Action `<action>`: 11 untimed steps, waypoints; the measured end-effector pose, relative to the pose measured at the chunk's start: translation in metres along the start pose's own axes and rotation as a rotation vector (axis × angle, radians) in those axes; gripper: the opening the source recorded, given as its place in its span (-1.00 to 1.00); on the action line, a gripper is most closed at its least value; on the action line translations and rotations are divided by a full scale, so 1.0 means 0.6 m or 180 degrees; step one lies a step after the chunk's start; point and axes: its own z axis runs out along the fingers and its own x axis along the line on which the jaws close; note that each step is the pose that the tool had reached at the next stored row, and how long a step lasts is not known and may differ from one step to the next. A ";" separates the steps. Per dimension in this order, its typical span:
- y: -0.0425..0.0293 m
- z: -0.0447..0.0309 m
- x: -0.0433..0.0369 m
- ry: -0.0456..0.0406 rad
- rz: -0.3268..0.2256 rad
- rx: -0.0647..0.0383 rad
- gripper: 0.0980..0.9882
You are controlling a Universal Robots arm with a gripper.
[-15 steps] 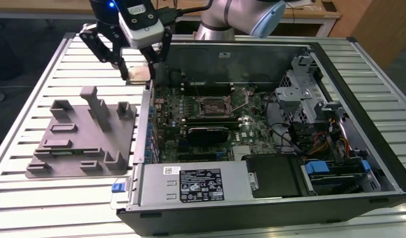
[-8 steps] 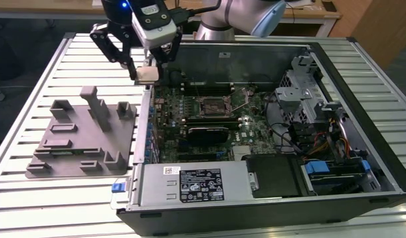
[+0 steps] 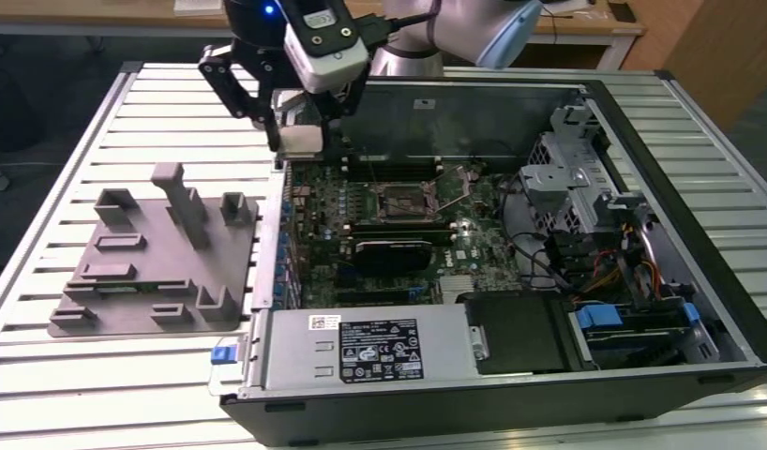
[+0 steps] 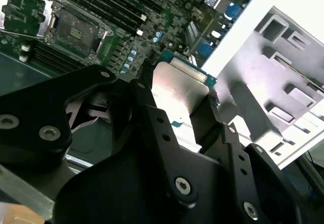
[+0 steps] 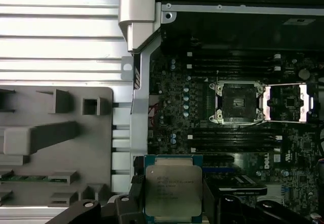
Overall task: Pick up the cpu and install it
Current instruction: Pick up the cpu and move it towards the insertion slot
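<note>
On the slatted table (image 3: 158, 112), the grey tray (image 3: 221, 262) is seen at the exterior view's left, set beside the open computer case (image 3: 509, 403). Just right of the tray, above the case wall next to it, the cpu (image 3: 298, 142) is held off every surface, clamped by its edges in the gripper (image 3: 301, 129). Further right, the motherboard socket (image 3: 405, 199) is seen with its metal frame swung open, well apart from the cpu.

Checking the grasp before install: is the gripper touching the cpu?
Touching. In the first wrist view the gripper clamps the cpu's opposite edges, no gap.
</note>
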 end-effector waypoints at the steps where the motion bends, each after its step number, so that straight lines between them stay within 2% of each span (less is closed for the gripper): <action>1: 0.000 0.000 -0.005 0.0000 0.0000 0.0000 0.00; 11: 0.001 0.001 -0.053 0.0000 0.0000 0.0000 0.00</action>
